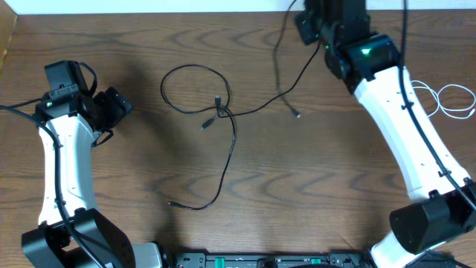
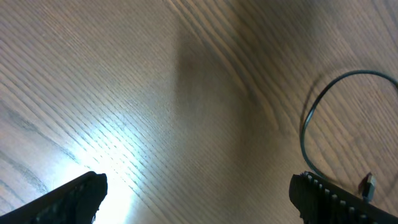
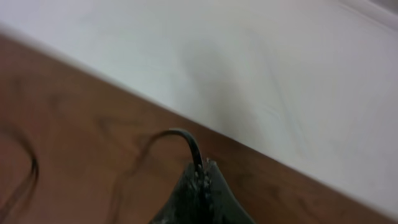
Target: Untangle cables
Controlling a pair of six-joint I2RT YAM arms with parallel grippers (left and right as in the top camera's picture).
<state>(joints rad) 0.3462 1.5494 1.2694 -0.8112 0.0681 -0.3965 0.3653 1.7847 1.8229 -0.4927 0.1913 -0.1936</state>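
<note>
Progress looks partial: white cable [image 1: 455, 100] lies alone on the tabletop [image 1: 134, 171], well right of the knot [image 1: 223, 112] where black cables [image 1: 195, 68] cross. Right fingers [image 3: 200, 190], beyond the knot, pinch one of the black cables; left fingers [image 2: 78, 193], spread wide, hover empty left of it.

Black cables [image 1: 222, 112], white cable [image 1: 454, 117], brown table [image 1: 335, 179] (wavy wood grain)

No text, label, brand, number or sign is readable in any view
</note>
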